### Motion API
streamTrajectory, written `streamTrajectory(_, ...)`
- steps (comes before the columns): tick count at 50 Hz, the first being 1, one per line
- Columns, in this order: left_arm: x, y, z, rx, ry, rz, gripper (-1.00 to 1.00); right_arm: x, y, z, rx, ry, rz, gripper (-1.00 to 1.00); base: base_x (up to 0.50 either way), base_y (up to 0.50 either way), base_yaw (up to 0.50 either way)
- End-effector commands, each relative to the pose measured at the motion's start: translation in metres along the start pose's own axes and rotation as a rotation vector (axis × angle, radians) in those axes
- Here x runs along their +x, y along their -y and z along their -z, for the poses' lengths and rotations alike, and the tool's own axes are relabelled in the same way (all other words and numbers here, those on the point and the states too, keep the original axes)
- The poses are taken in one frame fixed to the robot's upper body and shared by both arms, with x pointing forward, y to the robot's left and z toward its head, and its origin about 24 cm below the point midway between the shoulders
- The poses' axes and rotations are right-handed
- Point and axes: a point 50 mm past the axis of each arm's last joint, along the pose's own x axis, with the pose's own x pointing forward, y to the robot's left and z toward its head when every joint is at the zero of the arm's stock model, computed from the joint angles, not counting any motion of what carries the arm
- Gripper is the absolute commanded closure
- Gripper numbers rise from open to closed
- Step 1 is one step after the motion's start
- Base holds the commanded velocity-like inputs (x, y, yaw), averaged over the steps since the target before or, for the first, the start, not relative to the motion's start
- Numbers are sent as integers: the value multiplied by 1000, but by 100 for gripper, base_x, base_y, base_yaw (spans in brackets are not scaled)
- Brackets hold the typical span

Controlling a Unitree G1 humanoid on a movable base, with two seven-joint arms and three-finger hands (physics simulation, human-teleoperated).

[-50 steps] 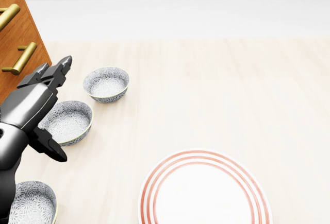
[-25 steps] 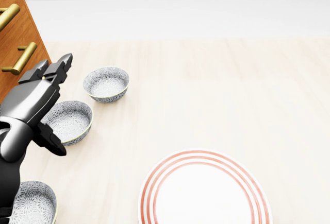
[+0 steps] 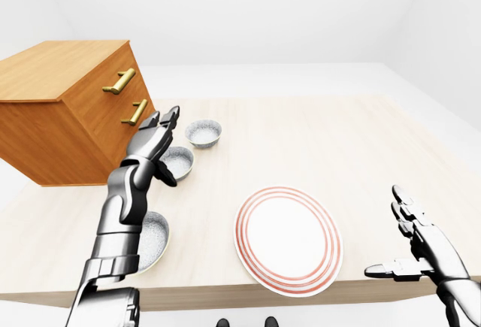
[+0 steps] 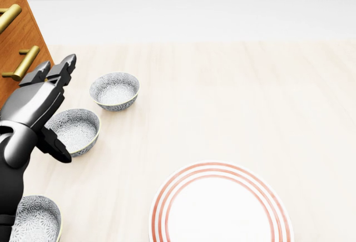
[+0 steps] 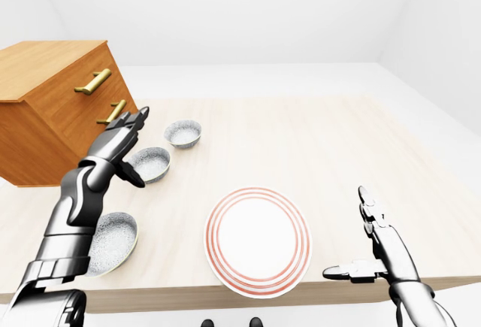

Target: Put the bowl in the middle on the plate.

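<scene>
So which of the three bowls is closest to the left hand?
The middle bowl of the row; the open left hand overlaps its rim.

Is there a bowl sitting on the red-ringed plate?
No, the white red-ringed plate is bare; the grey patterned middle bowl sits apart, left of it.

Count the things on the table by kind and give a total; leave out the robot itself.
Patterned bowls: 3
Red-ringed plate: 1
Wooden drawer cabinet: 1
Total: 5
</scene>
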Motion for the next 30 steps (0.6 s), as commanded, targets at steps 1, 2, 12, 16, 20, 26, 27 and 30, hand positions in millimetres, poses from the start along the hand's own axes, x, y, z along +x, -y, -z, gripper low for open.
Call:
streamTrajectory(1, 5, -1, -4, 2, 3, -3, -100, 0, 0, -1, -2, 2, -2, -100, 0, 0, 0)
streamTrajectory(2, 5, -1, -5, 1, 7, -5, -100, 0, 0, -1, -3, 4, -2, -100, 0, 0, 0)
streamTrajectory(12, 10, 6, -11, 0, 19, 5, -100, 1, 0, 0, 1, -1, -4, -100, 0, 0, 0)
streamTrajectory(16, 12, 6, -15, -3, 24, 4, -100, 0, 0, -1, -3, 5, -4, -100, 0, 0, 0)
streamTrajectory(20, 14, 9, -18, -10, 27, 10, -100, 0, 0, 0, 1, -1, -4, -100, 0, 0, 0)
streamTrajectory(26, 19, 11, -22, -10, 36, 11, -100, 0, 0, -1, -4, 5, -5, -100, 0, 0, 0)
streamTrajectory(27, 19, 11, -22, -10, 36, 11, -100, 0, 0, -1, -4, 5, -5, -100, 0, 0, 0)
streamTrajectory(30, 19, 11, -22, -10, 36, 11, -100, 0, 0, -1, -4, 5, -5, -100, 0, 0, 0)
